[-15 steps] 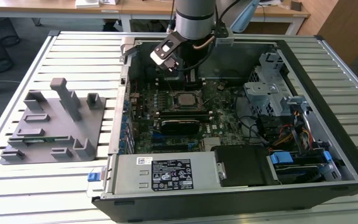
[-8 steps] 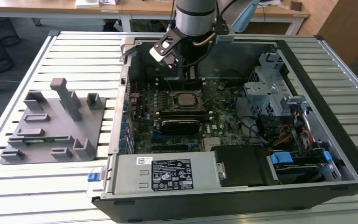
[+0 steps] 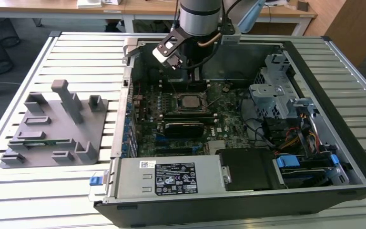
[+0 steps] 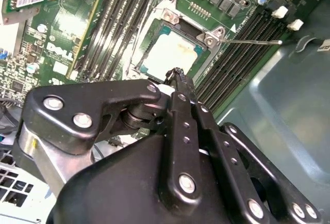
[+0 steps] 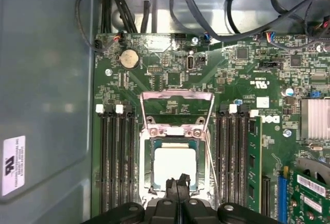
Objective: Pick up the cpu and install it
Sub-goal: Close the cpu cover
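Slatted table (image 3: 75,52) carried the open PC case (image 3: 234,205), with a gray fixture (image 3: 49,138) just beside it on the exterior view's left. The arm (image 3: 199,16) hung over the motherboard (image 5: 170,53) inside the case. Socket load plate (image 5: 178,97) stood flipped up and open. The cpu (image 5: 174,163) lay flat in the socket, lid up and square to the frame; also seen at (image 4: 170,51) and (image 3: 188,101). It looked seated, plate not yet closed over it. Gripper (image 5: 179,184) had its fingers pressed together with nothing between them, same in the second wrist view (image 4: 177,74). The tips sat right over one edge of the cpu, off its middle; touching or hovering, couldn't tell. Handling call: the chip is light, stiff and thin, with a slick metal lid and a fragile contact side. The socket pins under it looked like the real risk. The only sensible hold is on two opposite thin edges, kept level, no sliding. Closed tips could only press on the lid, not grasp it.
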You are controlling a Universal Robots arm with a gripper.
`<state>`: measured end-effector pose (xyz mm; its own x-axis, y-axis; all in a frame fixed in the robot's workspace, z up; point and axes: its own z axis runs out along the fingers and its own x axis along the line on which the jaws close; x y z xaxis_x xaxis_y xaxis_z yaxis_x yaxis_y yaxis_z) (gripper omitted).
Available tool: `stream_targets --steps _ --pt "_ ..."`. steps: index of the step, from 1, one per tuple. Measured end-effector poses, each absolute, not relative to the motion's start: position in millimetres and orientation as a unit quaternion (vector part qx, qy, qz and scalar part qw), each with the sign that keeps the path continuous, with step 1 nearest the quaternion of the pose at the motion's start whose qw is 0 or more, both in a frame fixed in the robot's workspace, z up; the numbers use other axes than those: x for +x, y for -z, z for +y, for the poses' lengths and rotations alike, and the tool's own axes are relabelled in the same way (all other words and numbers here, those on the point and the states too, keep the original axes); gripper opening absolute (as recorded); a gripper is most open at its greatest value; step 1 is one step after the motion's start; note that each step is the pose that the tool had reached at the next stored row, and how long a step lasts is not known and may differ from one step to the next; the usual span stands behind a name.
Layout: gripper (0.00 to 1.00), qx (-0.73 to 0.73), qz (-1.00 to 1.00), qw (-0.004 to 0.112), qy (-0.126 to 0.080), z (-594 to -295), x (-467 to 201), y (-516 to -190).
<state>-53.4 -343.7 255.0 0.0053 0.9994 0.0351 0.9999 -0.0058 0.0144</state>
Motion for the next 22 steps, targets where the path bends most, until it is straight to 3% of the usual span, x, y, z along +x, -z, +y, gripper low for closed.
stream_targets --steps 22 --pt "0.11 -0.706 -0.707 0.012 0.017 -351 -47 -268"
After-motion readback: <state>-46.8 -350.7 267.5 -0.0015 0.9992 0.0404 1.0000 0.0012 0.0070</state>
